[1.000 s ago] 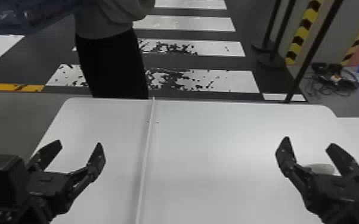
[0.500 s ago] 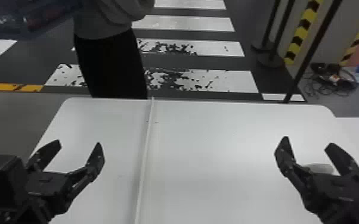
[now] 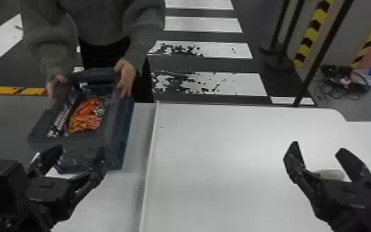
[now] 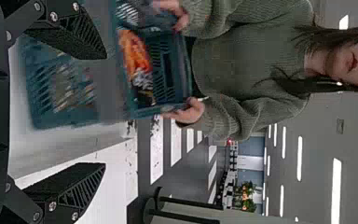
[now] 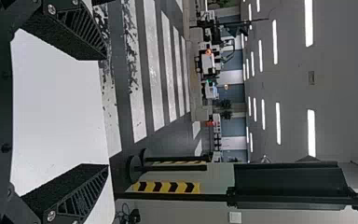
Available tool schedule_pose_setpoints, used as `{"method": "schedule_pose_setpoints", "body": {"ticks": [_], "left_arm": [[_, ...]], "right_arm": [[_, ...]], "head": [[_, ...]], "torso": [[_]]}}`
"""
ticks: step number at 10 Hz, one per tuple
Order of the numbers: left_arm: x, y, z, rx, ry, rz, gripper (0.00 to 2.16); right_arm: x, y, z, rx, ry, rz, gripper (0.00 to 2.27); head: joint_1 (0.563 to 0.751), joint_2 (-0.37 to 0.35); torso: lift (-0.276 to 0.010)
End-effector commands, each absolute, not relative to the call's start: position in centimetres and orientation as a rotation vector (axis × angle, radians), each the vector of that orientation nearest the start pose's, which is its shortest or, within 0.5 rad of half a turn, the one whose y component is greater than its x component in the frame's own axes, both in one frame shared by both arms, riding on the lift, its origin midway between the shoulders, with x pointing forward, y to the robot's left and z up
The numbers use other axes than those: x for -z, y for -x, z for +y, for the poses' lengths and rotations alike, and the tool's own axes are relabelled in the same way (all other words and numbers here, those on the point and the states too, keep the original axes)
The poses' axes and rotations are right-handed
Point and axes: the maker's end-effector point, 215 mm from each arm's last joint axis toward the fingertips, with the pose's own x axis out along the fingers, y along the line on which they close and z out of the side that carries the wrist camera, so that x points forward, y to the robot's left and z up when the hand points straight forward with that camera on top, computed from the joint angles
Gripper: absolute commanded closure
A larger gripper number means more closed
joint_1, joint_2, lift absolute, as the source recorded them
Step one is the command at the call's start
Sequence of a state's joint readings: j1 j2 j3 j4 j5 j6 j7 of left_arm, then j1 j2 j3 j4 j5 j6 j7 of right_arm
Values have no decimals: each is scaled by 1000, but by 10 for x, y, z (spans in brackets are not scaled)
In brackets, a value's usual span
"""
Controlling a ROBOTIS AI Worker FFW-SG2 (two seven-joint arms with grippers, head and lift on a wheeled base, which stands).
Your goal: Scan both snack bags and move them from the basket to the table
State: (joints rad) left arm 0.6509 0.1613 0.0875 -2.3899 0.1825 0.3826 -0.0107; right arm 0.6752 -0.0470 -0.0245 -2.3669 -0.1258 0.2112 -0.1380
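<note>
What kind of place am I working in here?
Probably a large indoor hall or lab made up like a street: crosswalk stripes on the floor, yellow-and-black striping, and ceiling lights overhead.

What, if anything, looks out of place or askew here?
The basket: a person's hands hold it at the table's left side, by the left gripper, and it seems tipped toward the robot rather than set flat. Worn crosswalk paint aside, nothing looks spilled.

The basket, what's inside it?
The basket holds an orange snack bag and, beside it, what looks like a dark bag with white markings. The floor beneath them is covered and can't be seen.
</note>
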Motion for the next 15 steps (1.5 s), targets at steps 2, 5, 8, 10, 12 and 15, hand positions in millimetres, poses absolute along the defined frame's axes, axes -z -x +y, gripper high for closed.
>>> {"method": "schedule_pose_setpoints", "body": {"ticks": [2, 5, 8, 10, 12, 15], "left_arm": [[322, -405, 251, 71, -6, 215, 191], [320, -405, 252, 70, -7, 211, 191], [314, -421, 258, 73, -19, 191, 167], [309, -446, 265, 82, -12, 182, 167], [322, -478, 275, 72, 24, 228, 191], [342, -518, 284, 57, 42, 292, 181]], "right_arm": [[299, -401, -260, 108, -66, 94, 107], [299, -400, -260, 108, -66, 95, 107], [300, -400, -258, 107, -67, 97, 107], [302, -399, -258, 110, -60, 102, 107], [308, -397, -258, 116, -45, 120, 107], [317, -396, -260, 119, -24, 141, 107]], "head": [[695, -12], [695, -12], [695, -10], [695, -2], [695, 9], [695, 29]], "torso": [[-98], [-98], [-98], [-98], [-98], [-98]]}}
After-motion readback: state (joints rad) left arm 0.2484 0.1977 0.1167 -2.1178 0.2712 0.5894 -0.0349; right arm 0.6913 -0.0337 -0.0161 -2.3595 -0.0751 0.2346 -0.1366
